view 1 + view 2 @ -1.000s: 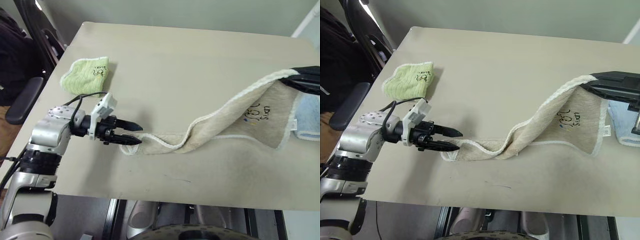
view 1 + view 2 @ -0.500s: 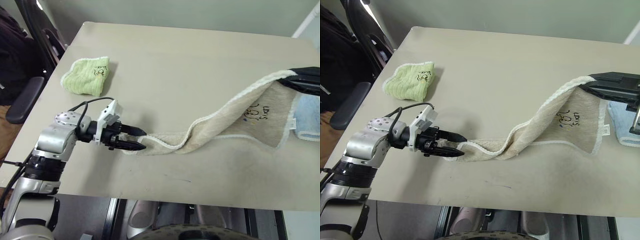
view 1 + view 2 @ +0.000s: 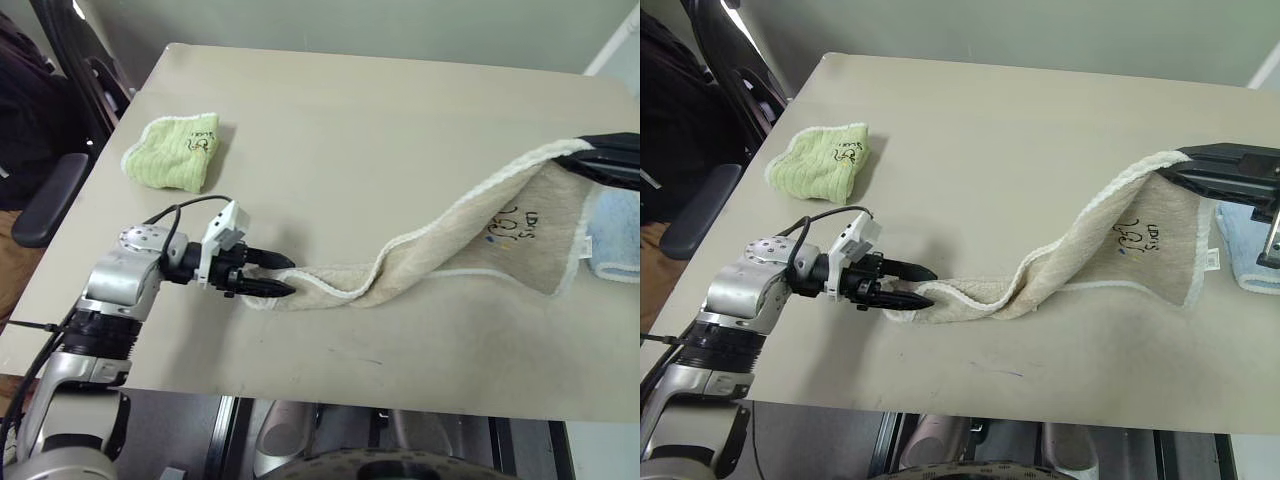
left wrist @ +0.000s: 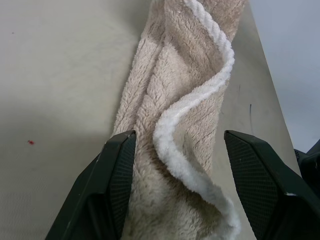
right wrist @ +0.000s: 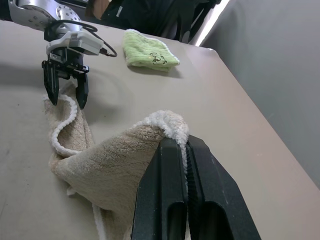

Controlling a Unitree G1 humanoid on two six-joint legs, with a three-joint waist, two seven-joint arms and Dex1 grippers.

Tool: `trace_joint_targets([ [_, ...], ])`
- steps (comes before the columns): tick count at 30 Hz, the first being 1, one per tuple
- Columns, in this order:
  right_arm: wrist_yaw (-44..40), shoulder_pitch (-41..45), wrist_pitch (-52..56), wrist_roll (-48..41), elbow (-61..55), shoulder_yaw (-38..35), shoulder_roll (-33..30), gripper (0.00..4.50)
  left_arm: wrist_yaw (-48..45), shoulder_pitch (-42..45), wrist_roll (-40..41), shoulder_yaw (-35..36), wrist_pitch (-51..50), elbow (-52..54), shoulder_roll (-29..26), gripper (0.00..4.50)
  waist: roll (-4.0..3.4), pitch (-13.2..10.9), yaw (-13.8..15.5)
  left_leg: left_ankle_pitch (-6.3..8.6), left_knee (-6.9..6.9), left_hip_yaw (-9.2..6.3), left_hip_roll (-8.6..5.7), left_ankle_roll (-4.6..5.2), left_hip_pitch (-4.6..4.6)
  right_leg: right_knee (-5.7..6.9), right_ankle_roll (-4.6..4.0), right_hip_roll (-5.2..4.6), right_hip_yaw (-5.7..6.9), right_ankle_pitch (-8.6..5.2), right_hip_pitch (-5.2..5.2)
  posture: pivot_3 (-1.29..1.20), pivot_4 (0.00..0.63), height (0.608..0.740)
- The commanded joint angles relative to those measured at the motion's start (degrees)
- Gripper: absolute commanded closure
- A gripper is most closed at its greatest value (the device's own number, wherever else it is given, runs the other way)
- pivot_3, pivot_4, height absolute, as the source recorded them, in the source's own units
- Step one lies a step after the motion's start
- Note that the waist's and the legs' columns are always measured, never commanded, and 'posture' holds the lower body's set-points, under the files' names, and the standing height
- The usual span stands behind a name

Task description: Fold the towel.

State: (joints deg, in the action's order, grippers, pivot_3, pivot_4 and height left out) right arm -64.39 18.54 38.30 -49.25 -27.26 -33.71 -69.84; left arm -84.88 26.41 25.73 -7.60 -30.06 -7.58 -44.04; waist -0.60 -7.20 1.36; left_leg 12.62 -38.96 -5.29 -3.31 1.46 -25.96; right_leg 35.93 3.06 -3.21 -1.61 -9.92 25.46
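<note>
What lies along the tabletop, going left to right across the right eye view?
Folded lime-green terry towel → left gripper, fingers open at the cloth's end → long beige terry towel → right gripper, fingers shut on its raised corner → light-blue towel.

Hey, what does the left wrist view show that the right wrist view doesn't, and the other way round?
Left wrist view alone: a close look at the towel's crumpled end with its white edging, lying on the table between the left gripper's open fingers.

Right wrist view alone: the right gripper shut on the towel's raised far corner, the lime-green towel near the table's edge, and the left gripper seen from outside, straddling the towel's end.

Both: the beige towel, the tan table, and the left gripper open over the towel.
</note>
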Motion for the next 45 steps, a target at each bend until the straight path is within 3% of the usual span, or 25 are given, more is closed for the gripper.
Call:
trace_joint_targets([
  [1, 0.60, 0.36, -0.38, -0.39, -0.70, -1.83, -0.24, 4.50, -0.65, 0.75, 1.91, 0.45, -1.46, 3.66, 0.28, 1.46, 0.00, 0.00, 0.00, 0.00, 0.00, 0.00, 0.00, 0.00, 0.00, 0.00, 0.00, 0.00, 0.00, 0.00, 0.00, 0.00, 0.150, 0.733],
  [5, 0.61, 0.25, -0.29, -0.47, -0.76, -1.94, -0.30, 4.50, -0.86, 0.90, 5.27, 0.61, -7.44, 8.54, -0.68, 1.46, 0.00, 0.00, 0.00, 0.00, 0.00, 0.00, 0.00, 0.00, -0.01, 0.00, 0.00, 0.00, 0.00, 0.00, 0.00, 0.00, 0.150, 0.733],
  [20, 0.53, -0.02, 0.08, -0.32, -0.84, -2.13, -0.44, 4.50, -1.89, -1.15, 0.92, -1.53, -2.72, 5.33, -2.35, 1.46, 0.00, 0.00, -0.02, 0.01, 0.01, -0.01, 0.01, -0.03, 0.02, 0.00, -0.01, 0.00, 0.00, 0.00, -0.01, 0.00, 0.150, 0.733],
  [45, 0.74, 0.29, -0.34, -0.06, -0.91, -1.42, -0.40, 4.50, -1.95, -3.59, 2.46, -2.72, -7.60, 12.33, -3.25, 1.46, 0.00, 0.00, -0.02, 0.14, 0.01, -0.01, 0.00, -0.23, 0.01, -0.01, -0.02, 0.00, 0.00, 0.00, -0.01, 0.00, 0.150, 0.733],
])
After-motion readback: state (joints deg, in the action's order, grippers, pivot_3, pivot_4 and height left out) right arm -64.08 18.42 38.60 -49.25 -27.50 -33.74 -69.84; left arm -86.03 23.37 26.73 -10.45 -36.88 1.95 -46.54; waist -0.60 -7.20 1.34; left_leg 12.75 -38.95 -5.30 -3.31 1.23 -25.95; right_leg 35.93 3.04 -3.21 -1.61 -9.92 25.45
